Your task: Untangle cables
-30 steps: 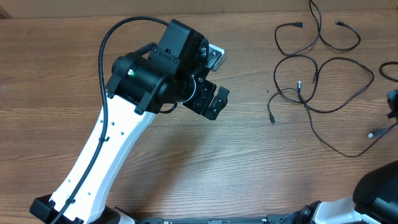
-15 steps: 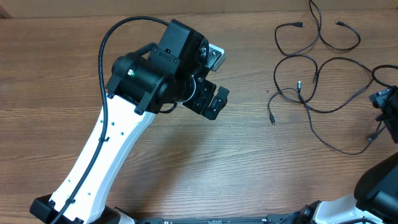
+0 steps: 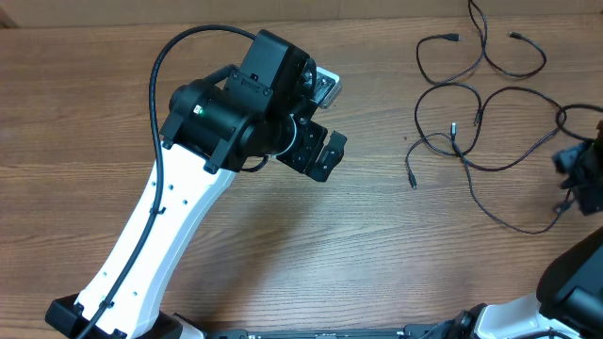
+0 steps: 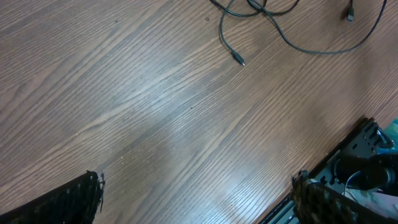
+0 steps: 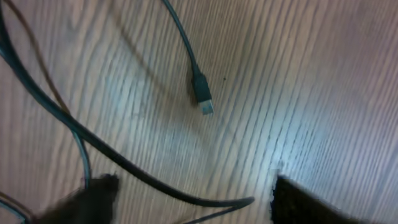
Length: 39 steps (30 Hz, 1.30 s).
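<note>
- Cables (image 3: 490, 169): several thin black cords lying as loose wavy strands on the far right part of the worktop (image 3: 377, 254). They are spread flat, not coiled, and the loops cross one another in several places.
- Plug end (image 3: 412, 179): a small connector at the left edge of the spread, lying alone on bare wood. The left wrist view shows it at the top of the frame (image 4: 239, 60), with a curved strand running past to its right.
- Left end effector (image 4: 198, 186): released. The two fingers stand wide apart at the bottom corners of the wrist view with only wood grain between them. It is well apart from the cords and touches nothing.
- Left arm (image 3: 160, 226): a white link with a black wrist housing, reaching from the near left corner toward the middle of the worktop.
- Right end effector (image 3: 579, 174): a dark shape at the right edge of the overhead view, just beside the nearest strands. In its own blurred wrist view (image 5: 196, 183) the fingers are parted.
- Strand (image 5: 134, 168): runs diagonally across the right wrist view and passes into the gap between the fingers, and neither finger presses on it.
- Second plug end (image 5: 203, 99): lies flat on the wood ahead of the right fingers, apart from them.
</note>
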Each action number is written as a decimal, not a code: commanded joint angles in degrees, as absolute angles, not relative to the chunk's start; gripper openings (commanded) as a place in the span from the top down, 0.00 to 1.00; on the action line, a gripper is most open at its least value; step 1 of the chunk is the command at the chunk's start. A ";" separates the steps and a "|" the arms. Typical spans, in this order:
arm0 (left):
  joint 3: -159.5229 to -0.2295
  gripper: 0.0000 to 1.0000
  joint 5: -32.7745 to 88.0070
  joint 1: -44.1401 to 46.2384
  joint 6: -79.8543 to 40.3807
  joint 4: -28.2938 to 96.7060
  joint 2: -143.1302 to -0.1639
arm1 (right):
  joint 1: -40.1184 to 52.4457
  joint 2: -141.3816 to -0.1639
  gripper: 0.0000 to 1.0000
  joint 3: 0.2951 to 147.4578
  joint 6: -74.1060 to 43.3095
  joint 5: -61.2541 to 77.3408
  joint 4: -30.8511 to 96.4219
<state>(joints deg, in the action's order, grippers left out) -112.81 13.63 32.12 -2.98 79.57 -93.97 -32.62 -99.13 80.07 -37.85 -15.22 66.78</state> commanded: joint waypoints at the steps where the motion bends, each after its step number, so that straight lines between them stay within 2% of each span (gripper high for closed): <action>1: -113.69 0.00 13.10 31.81 -3.42 79.57 -93.65 | -32.75 -99.57 0.49 77.38 -38.81 -15.09 64.47; 3: -113.69 0.01 13.10 31.81 -3.42 79.53 -93.65 | -32.75 -100.03 0.62 76.69 -38.83 -14.11 63.16; 4: -113.69 0.01 13.10 31.81 -3.42 79.48 -93.65 | -32.75 -100.40 0.73 76.51 -38.81 -13.28 62.54; 8: -113.69 0.00 13.10 31.81 -3.42 79.44 -93.65 | -32.75 -102.35 0.96 76.44 -38.81 -11.31 61.30; 16: -113.69 0.00 13.10 31.81 -3.42 79.53 -93.65 | -32.75 -104.95 0.96 76.44 -41.04 -19.35 61.36; 17: -113.69 0.00 13.10 31.81 -3.42 79.55 -93.65 | -32.75 -104.95 0.94 76.44 -41.82 -20.78 61.63; 18: -113.69 0.00 13.08 31.81 -3.42 79.55 -93.65 | -32.75 -104.95 0.86 76.44 -42.00 -21.54 61.78; 21: -113.69 0.00 13.08 31.81 -3.40 79.46 -93.65 | -32.77 -104.99 0.83 76.42 -42.00 -21.96 62.50; 22: -113.67 0.01 13.08 31.81 -3.42 79.42 -93.65 | -32.77 -104.99 0.77 76.14 -42.02 -22.04 62.52; 23: -113.67 0.00 13.08 31.81 -3.40 79.44 -93.65 | -32.77 -104.99 0.66 75.85 -42.02 -22.02 62.37; 25: -113.67 0.00 13.08 31.81 -3.42 79.53 -93.65 | -32.75 -105.06 0.38 75.11 -42.02 -21.80 61.67; 27: -113.67 0.01 13.10 31.81 -3.40 79.53 -93.65 | -32.75 -105.14 0.28 74.13 -41.95 -21.78 60.60; 31: -113.67 0.00 13.08 31.81 -3.40 79.48 -93.65 | -32.75 -105.47 0.25 71.11 -39.88 -20.88 57.71; 32: -113.67 0.00 13.08 31.81 -3.40 79.48 -93.65 | -32.75 -105.58 0.27 70.43 -39.40 -20.27 57.04; 34: -113.67 0.00 13.10 31.81 -3.40 79.48 -93.65 | -32.75 -105.62 0.44 68.79 -38.79 -18.63 55.46; 35: -113.67 0.01 13.08 31.81 -3.42 79.48 -93.65 | -32.75 -105.62 0.65 68.40 -38.81 -18.39 55.44; 36: -113.67 0.00 13.08 31.81 -3.40 79.48 -93.65 | -32.75 -105.62 0.78 68.29 -39.40 -18.41 55.66; 39: -113.67 0.00 13.10 31.81 -3.42 79.53 -93.65 | -33.17 -105.56 0.90 68.34 -40.95 -18.79 56.03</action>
